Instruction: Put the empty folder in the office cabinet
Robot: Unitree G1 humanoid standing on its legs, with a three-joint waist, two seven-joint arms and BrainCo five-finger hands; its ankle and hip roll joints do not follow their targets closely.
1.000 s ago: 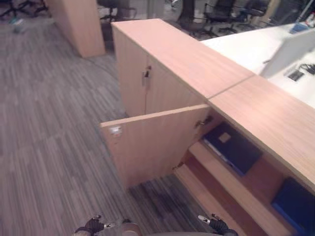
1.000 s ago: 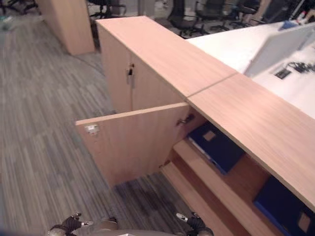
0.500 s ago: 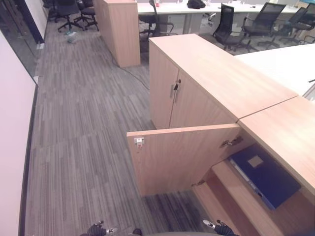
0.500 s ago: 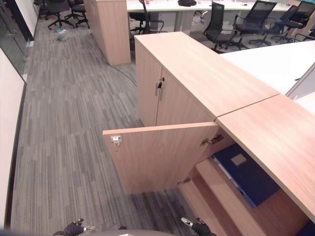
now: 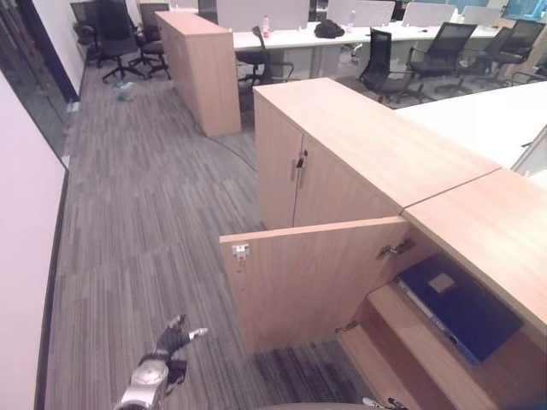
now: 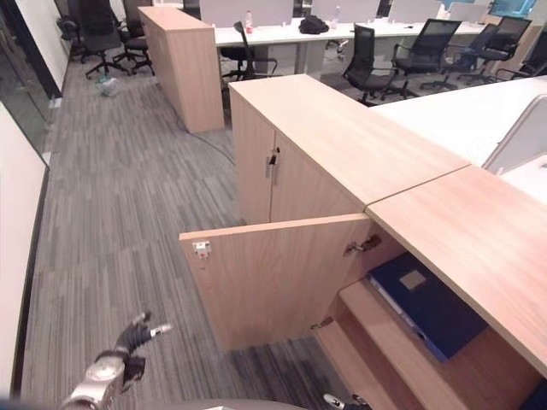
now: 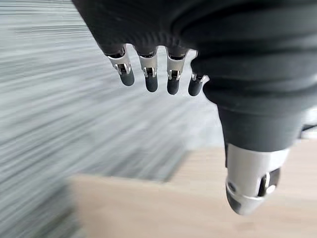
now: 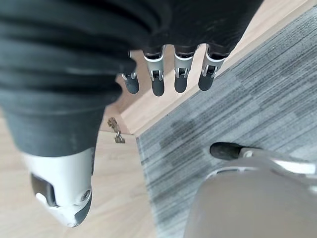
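The low wooden office cabinet [image 5: 479, 213] stands at my right with its door [image 5: 316, 278] swung open toward me. Inside, a dark blue folder [image 5: 457, 303] lies flat on the upper shelf [image 6: 385, 320]. My left hand [image 5: 167, 342] hangs over the carpet at the lower left, well left of the door, fingers [image 7: 148, 74] straight and nothing in them. In its wrist view my right hand [image 8: 158, 79] has relaxed fingers and holds nothing, above the carpet beside the cabinet's wood.
A second cabinet [image 5: 342, 145] with shut doors and a key [image 5: 301, 160] adjoins the open one. A low cabinet [image 5: 201, 68], desks and office chairs [image 5: 385, 60] stand at the back. A glass wall [image 5: 26, 171] runs along the left. Grey carpet [image 5: 145, 213] lies between.
The camera has tilted up a little. My left hand has risen into view at the lower left. The folder and the door have not moved.
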